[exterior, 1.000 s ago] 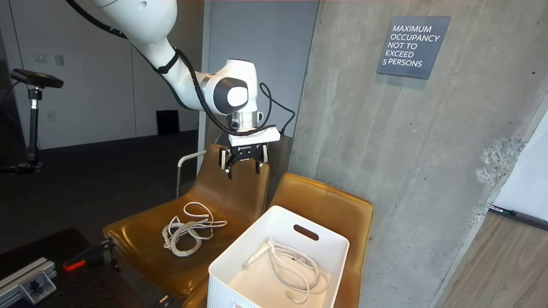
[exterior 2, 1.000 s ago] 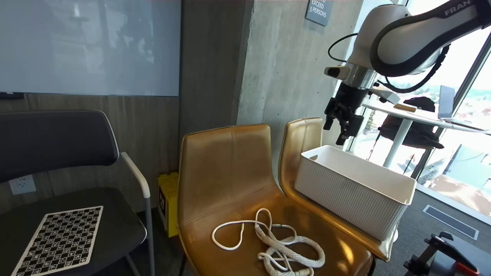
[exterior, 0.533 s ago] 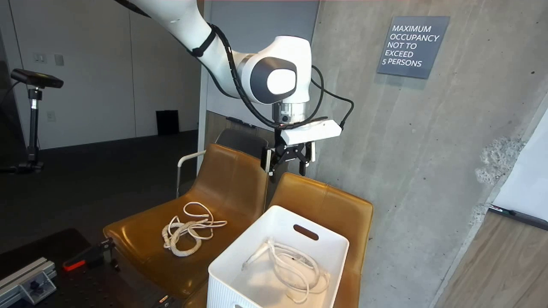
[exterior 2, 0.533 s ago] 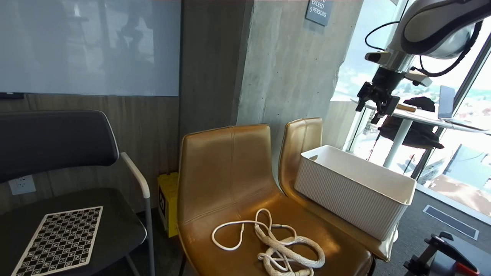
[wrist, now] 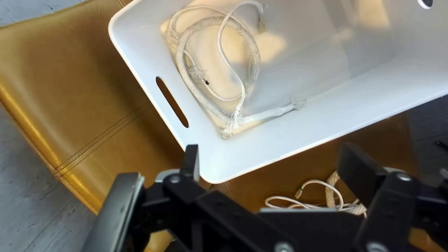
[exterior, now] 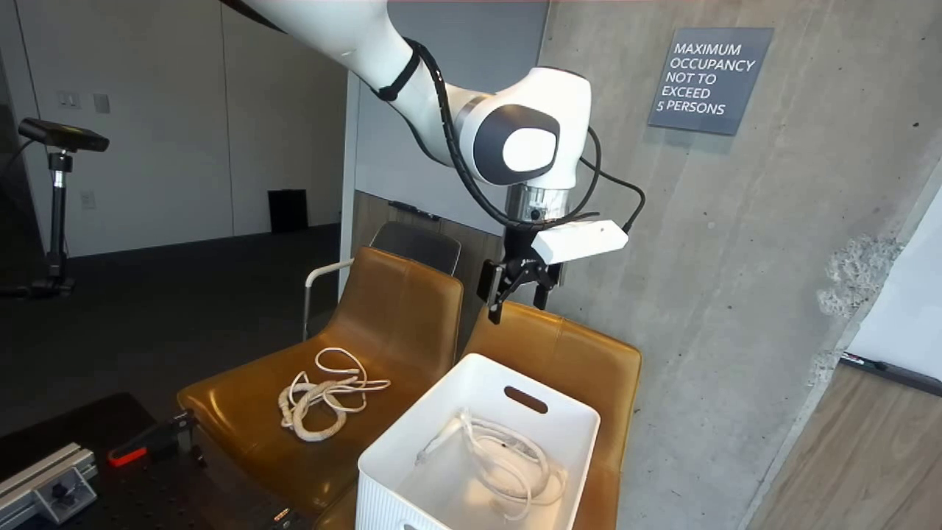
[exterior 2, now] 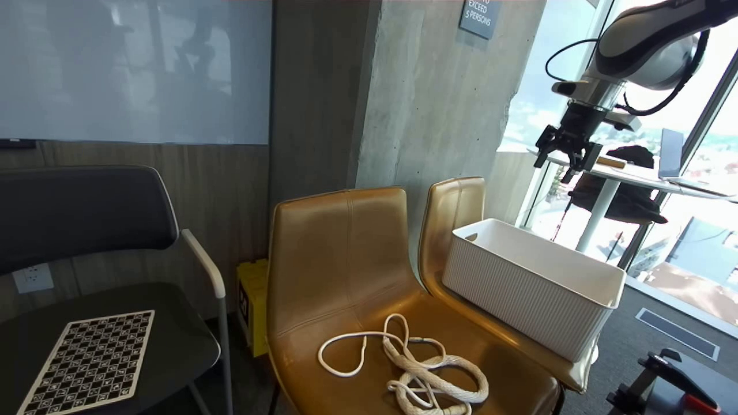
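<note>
My gripper [exterior: 518, 308] is open and empty, pointing down. It hangs in the air above the white bin [exterior: 563, 412], near its handle end. It also shows in the other exterior frame [exterior 2: 554, 171] and in the wrist view [wrist: 270, 157]. The bin, ribbed outside [exterior 2: 530, 294], stands on a tan chair [exterior: 600, 361]. A coiled whitish rope [wrist: 269, 114] lies inside the bin, by one end wall. Another rope [exterior: 316, 436], with a thick braided part and thin loops, lies on the neighbouring tan chair [exterior 2: 346, 248]. Part of it shows between my fingers, far below [wrist: 330, 192].
A concrete wall [exterior: 706, 243] stands behind the chairs. A dark chair [exterior 2: 86, 213] bears a checkered board [exterior 2: 92, 360]. A table [exterior 2: 634, 176] with a laptop stands by the window. A clamp [exterior: 151, 438] and a metal rail [exterior: 59, 482] are in the foreground.
My open gripper has moved from above the rope's chair to above the bin, rightward in both exterior views. It has risen slightly. The ropes and bin have not moved.
</note>
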`<state>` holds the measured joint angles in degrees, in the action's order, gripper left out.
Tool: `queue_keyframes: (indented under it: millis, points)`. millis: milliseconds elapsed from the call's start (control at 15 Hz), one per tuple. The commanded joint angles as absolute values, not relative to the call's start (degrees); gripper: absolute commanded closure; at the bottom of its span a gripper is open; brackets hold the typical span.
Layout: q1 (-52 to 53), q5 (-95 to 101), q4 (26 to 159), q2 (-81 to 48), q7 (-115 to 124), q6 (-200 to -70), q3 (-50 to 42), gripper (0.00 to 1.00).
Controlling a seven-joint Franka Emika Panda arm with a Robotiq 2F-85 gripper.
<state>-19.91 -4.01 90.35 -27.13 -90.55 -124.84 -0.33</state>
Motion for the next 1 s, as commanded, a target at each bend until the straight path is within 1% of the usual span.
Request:
queue_keyframes:
  millis: [0, 267, 933]
  points:
    - [-19.17, -4.52, 90.13, -27.22, -90.86, -124.62, -1.16, 0.0]
    - [-19.97, -3.73, 90.41, -29.65, -95.03, -127.49, -1.42, 0.0]
    - [-20.76, -2.76, 94.36, -38.29, -102.2, -140.75, -1.35, 0.0]
